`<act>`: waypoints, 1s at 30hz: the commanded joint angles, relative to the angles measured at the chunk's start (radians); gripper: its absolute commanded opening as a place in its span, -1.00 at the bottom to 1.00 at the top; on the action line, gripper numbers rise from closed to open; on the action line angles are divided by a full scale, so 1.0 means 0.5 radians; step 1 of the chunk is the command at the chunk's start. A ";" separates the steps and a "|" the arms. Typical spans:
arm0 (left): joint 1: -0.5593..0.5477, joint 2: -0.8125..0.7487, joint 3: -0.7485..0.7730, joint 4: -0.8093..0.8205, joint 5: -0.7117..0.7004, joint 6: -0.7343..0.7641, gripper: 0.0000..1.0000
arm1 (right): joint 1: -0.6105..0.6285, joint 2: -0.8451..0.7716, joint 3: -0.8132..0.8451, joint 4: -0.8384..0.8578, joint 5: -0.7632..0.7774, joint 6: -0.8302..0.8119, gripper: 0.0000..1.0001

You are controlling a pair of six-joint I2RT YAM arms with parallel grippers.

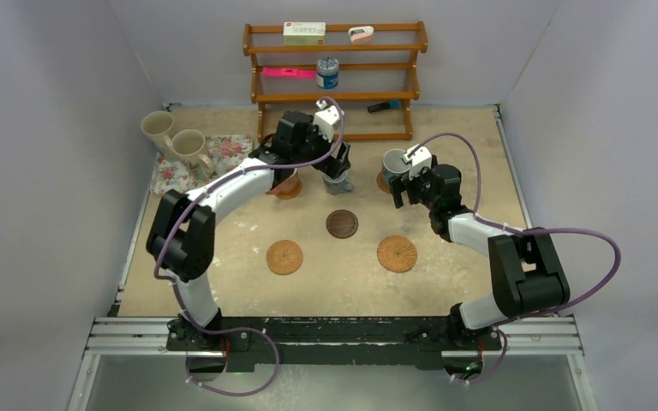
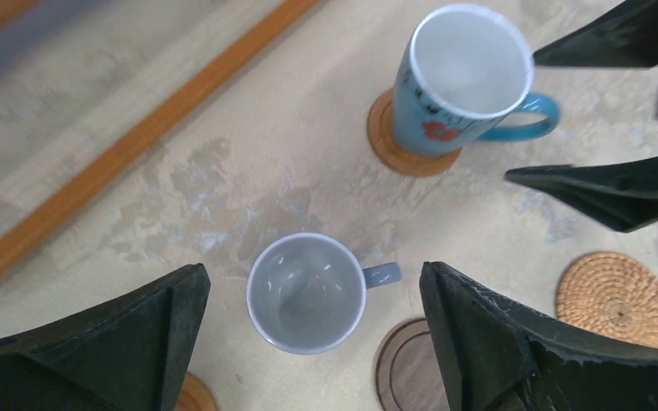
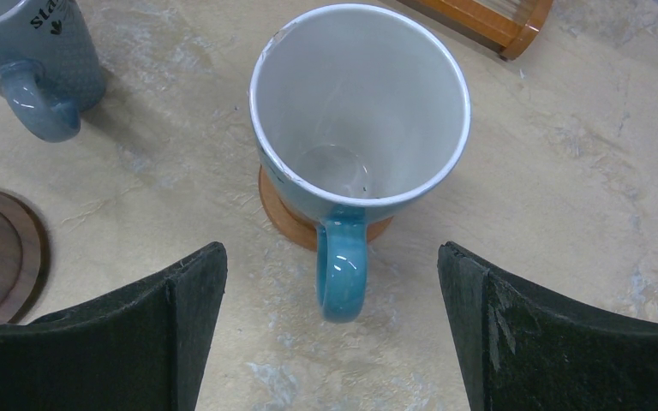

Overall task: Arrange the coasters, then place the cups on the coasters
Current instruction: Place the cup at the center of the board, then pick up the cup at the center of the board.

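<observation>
A small grey cup (image 2: 307, 293) stands upright on the bare table, and my left gripper (image 2: 313, 274) hangs open above it, fingers well clear on either side. Beside the cup lie a dark brown coaster (image 2: 403, 372) and a smooth orange coaster (image 2: 195, 398). A light blue cup (image 3: 360, 111) sits on another orange coaster (image 3: 278, 210), its handle pointing at my right gripper (image 3: 330, 253), which is open and empty just short of it. Two woven coasters (image 1: 284, 257) (image 1: 397, 253) lie nearer the arms. Two cream cups (image 1: 158, 128) (image 1: 190, 147) stand at the far left.
The cream cups stand on a floral tray (image 1: 227, 154). A wooden shelf (image 1: 334, 96) runs along the back wall, holding a tin can (image 1: 327, 73) and small items. Its foot (image 3: 488, 17) is just behind the blue cup. The two grippers are close together.
</observation>
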 commanded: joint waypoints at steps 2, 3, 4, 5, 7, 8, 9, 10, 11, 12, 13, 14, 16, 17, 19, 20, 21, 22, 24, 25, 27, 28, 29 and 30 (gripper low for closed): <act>-0.007 -0.331 -0.051 0.163 0.081 0.138 1.00 | -0.003 0.003 0.079 0.062 0.003 -0.018 0.87; -0.003 -0.371 -0.060 0.165 0.077 0.165 1.00 | -0.004 0.004 0.079 0.062 0.003 -0.017 0.87; 0.000 -0.413 -0.069 0.163 0.063 0.194 1.00 | -0.004 0.006 0.079 0.063 0.000 -0.017 0.87; 0.006 -0.454 -0.081 0.166 0.056 0.222 1.00 | -0.004 0.007 0.079 0.062 -0.001 -0.017 0.87; 0.029 -0.540 -0.100 0.161 0.040 0.273 1.00 | -0.004 0.011 0.081 0.059 -0.003 -0.017 0.87; 0.045 -0.577 -0.111 0.159 0.038 0.299 1.00 | -0.004 0.011 0.079 0.059 -0.005 -0.017 0.87; 0.068 -0.614 -0.120 0.155 0.046 0.331 1.00 | -0.004 0.011 0.080 0.059 -0.006 -0.016 0.87; 0.090 -0.655 -0.132 0.143 0.049 0.368 1.00 | -0.004 0.011 0.081 0.061 -0.008 -0.016 0.87; 0.114 -0.698 -0.147 0.133 0.054 0.401 1.00 | -0.004 0.013 0.079 0.061 -0.013 -0.017 0.87; 0.145 -0.748 -0.167 0.128 0.067 0.432 1.00 | -0.003 0.014 0.081 0.060 -0.017 -0.017 0.87; 0.173 -0.798 -0.189 0.124 0.068 0.461 1.00 | -0.003 0.018 0.082 0.060 -0.020 -0.017 0.87; 0.209 -0.846 -0.213 0.121 0.072 0.485 1.00 | -0.004 0.022 0.082 0.060 -0.023 -0.017 0.87; 0.305 -0.941 -0.263 0.105 0.104 0.502 1.00 | -0.004 0.029 0.088 0.056 -0.032 -0.017 0.87; 0.360 -0.989 -0.298 0.097 0.120 0.512 1.00 | -0.004 0.027 0.088 0.055 -0.035 -0.019 0.87; 0.457 -1.081 -0.371 0.044 0.117 0.542 1.00 | -0.004 0.014 0.083 0.051 -0.041 -0.019 0.87; 0.498 -1.131 -0.424 0.020 0.090 0.563 1.00 | -0.004 0.003 0.080 0.050 -0.048 -0.022 0.87; 0.534 -1.179 -0.480 0.017 0.046 0.576 1.00 | -0.004 -0.010 0.077 0.052 -0.055 -0.023 0.87; 0.576 -1.233 -0.534 0.006 0.023 0.592 1.00 | -0.002 -0.022 0.072 0.052 -0.064 -0.025 0.87; 0.700 -1.328 -0.646 -0.018 0.003 0.605 1.00 | -0.004 -0.040 0.073 0.034 -0.095 -0.029 0.88; 0.776 -1.375 -0.704 -0.029 0.010 0.608 1.00 | -0.003 -0.048 0.077 0.020 -0.113 -0.030 0.88; 0.962 -1.462 -0.823 -0.033 0.073 0.604 1.00 | -0.004 -0.072 0.082 -0.002 -0.130 -0.029 0.88; 1.074 -1.499 -0.886 -0.027 0.123 0.603 1.00 | -0.003 -0.088 0.080 -0.008 -0.137 -0.030 0.88; 1.191 -1.531 -0.939 -0.022 0.176 0.597 1.00 | -0.003 -0.106 0.077 -0.012 -0.147 -0.030 0.88; 1.319 -1.554 -0.990 -0.019 0.247 0.591 1.00 | -0.004 -0.122 0.076 -0.021 -0.157 -0.030 0.88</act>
